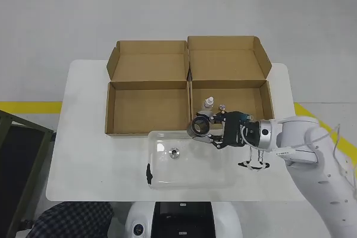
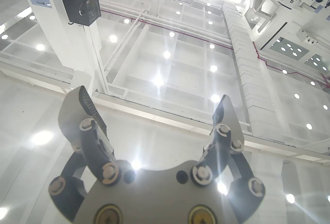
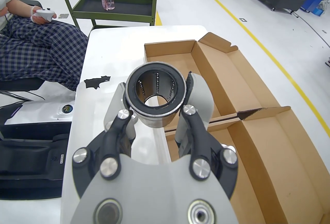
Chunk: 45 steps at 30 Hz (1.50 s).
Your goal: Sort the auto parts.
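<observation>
Gripping: right end effector [image 3: 157, 96] clamped on cylindrical bearing [image 3: 154, 114] | left end effector [image 2: 153, 94] spread wide, empty

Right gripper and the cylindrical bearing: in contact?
Touching. In the right wrist view the fingers of the right gripper press against both sides of the cylindrical bearing, no gap.

We see a white table [image 1: 83, 149], the left box [image 1: 149, 110] and right box [image 1: 238, 101] brown, a clear tray [image 1: 202, 169], a silver bearing [image 3: 157, 110] with black ends.
</observation>
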{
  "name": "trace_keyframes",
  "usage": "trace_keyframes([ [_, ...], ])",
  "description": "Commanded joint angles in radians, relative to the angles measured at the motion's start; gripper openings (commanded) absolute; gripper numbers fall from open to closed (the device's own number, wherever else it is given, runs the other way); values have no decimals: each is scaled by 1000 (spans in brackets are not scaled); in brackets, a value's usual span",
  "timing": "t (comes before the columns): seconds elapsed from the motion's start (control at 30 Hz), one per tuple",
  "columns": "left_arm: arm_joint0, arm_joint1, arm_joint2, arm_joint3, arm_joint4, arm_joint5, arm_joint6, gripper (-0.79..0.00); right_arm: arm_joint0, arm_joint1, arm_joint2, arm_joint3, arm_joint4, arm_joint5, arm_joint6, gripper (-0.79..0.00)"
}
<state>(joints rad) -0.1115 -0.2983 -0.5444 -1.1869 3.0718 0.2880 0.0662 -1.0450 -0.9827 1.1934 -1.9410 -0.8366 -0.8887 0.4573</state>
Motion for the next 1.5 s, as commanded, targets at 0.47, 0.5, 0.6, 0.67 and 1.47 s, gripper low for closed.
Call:
trace_keyframes([
  [0.47, 0, 0, 0, 0, 0, 0, 0, 0, 143, -45, -203, 102, -56, 152, 45, -785],
  [0.5, 0, 0, 0, 0, 0, 0, 0, 0, 155, -49, -216, 115, -55, 159, 43, -785],
  [0.6, 0, 0, 0, 0, 0, 0, 0, 0, 186, -61, -250, 154, -63, 175, 34, -785],
  [0.67, 0, 0, 0, 0, 0, 0, 0, 0, 203, -69, -271, 176, -74, 198, 31, -785],
  [1.47, 0, 0, 0, 0, 0, 0, 0, 0, 385, -178, -476, 466, -123, 365, 41, -785],
])
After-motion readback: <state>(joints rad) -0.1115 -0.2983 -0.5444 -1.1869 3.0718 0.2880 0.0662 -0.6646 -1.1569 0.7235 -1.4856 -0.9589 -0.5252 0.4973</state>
